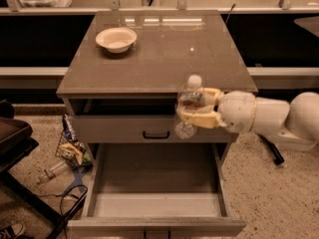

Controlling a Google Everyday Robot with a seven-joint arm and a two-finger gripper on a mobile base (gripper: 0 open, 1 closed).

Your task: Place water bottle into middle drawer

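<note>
My gripper (195, 106) comes in from the right and is shut on the water bottle (188, 105), a clear ribbed bottle with a white cap. I hold it upright in the air, in front of the cabinet's front edge and above the open middle drawer (156, 203). The drawer is pulled out wide, its flat grey floor bare. The bottle's base hangs level with the drawer front with the black handle (155, 134), right of that handle.
A white bowl (116, 38) sits on the cabinet top (199, 54) at the back left. Litter with a small bottle (54, 170) lies on the floor to the left, beside a dark chair base (20, 148). A black stand leg (271, 152) is at the right.
</note>
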